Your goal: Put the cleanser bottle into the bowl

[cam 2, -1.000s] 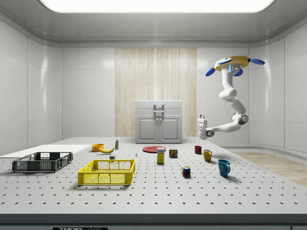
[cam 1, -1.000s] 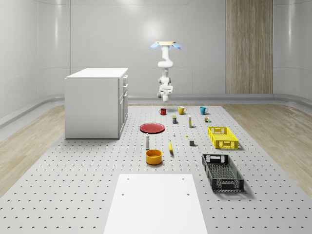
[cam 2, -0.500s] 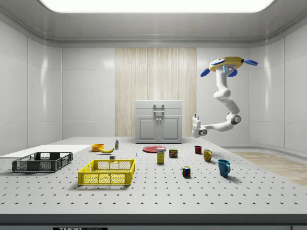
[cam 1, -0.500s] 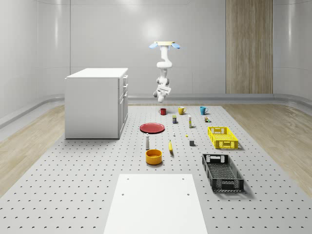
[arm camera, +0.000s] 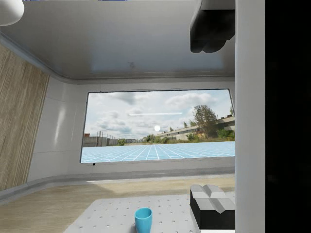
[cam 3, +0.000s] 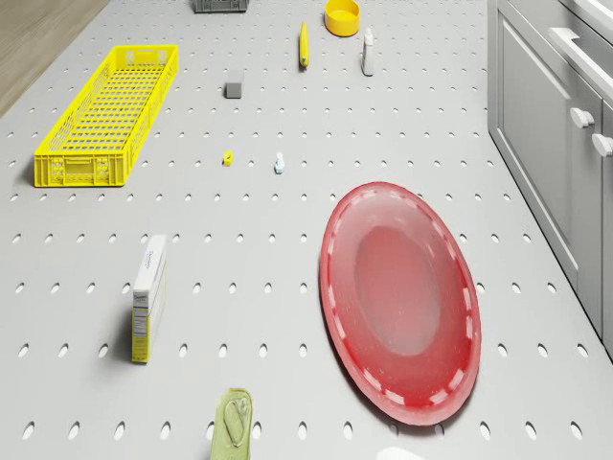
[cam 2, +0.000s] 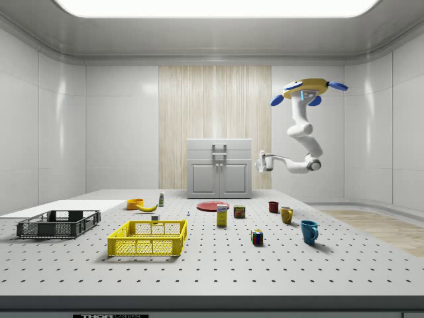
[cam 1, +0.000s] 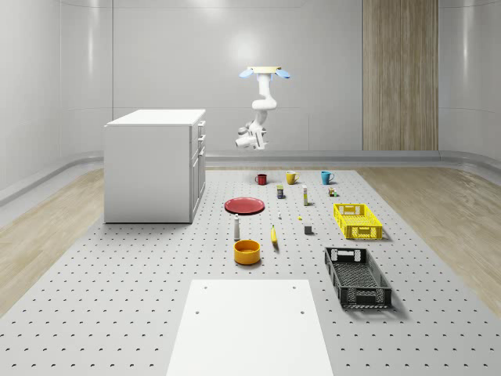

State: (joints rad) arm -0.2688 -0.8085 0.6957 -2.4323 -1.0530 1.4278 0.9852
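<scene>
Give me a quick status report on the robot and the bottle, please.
Drone hovering high beyond the mugs, gripper raised, holding nothing. Bottle upright on the floor beside the bowl, untouched. Nothing between them.

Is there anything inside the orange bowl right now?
The bowl looks empty in the whole-scene view, though its near wall hides part of the inside. The cleanser bottle stands upright on the floor just behind it.

A white cabinet (cam 1: 155, 164) stands at the whole-scene view's left, and a red plate (cam 1: 244, 205) lies on the floor just beside it. At that view's right lie two crates — a yellow crate (cam 1: 357, 220) and, nearer the camera, a black crate (cam 1: 357, 276). Three mugs stand in a row behind the plate — a red mug (cam 1: 261, 179), a yellow mug (cam 1: 291, 178) and a blue mug (cam 1: 326, 177).
</scene>
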